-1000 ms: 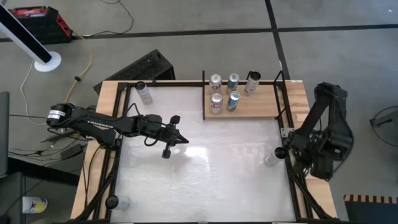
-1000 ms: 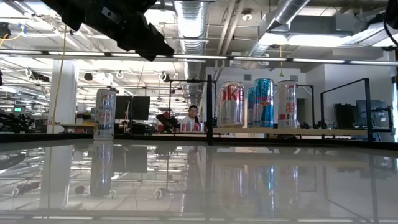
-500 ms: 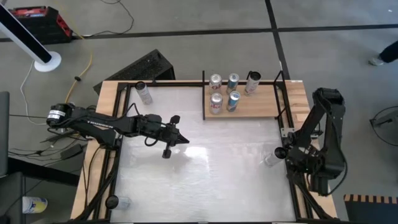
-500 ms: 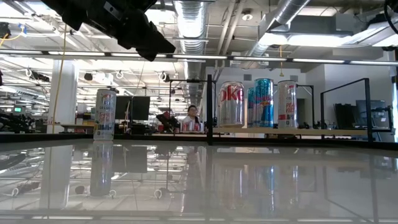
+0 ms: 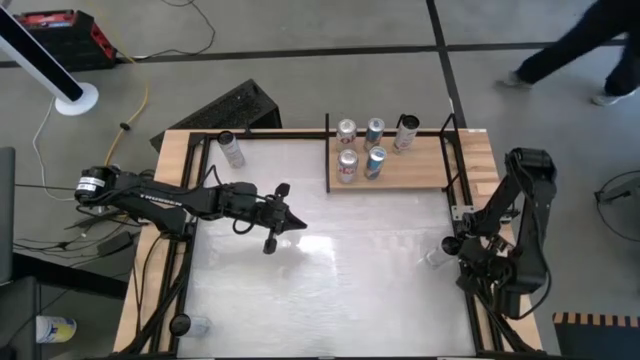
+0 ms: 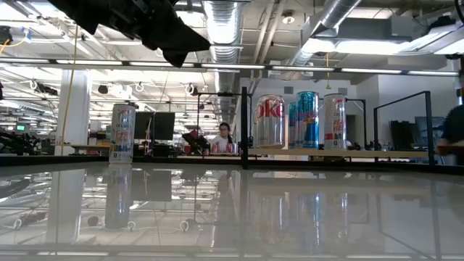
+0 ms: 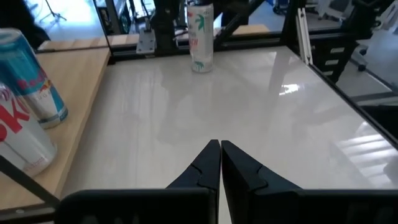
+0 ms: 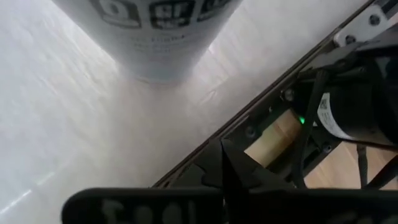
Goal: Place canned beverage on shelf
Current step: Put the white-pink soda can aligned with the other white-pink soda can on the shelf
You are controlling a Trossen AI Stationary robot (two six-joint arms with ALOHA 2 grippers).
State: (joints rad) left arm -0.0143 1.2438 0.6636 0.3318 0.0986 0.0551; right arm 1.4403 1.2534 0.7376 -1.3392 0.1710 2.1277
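Both claws clenched empty: right claw (image 5: pixel 470 258) at table's edge (beside a can (image 5: pixel 436 256)).

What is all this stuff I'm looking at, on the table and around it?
shelf: one, light-brown wooden board with black rails, far side of the table.
cans on the shelf: five, silver and blue, standing upright on it.
can at the far left corner: one, pale, upright on the white tabletop.
can near the right edge: one, pale, on the tabletop beside the right arm.
can at the near left corner: one, pale.
box: one, black, on the floor behind the table.
person: one, dark clothes, walking past.
left gripper: black, shut, empty, over the tabletop's left half.
right gripper: black, shut, empty, low beside the right-edge can.
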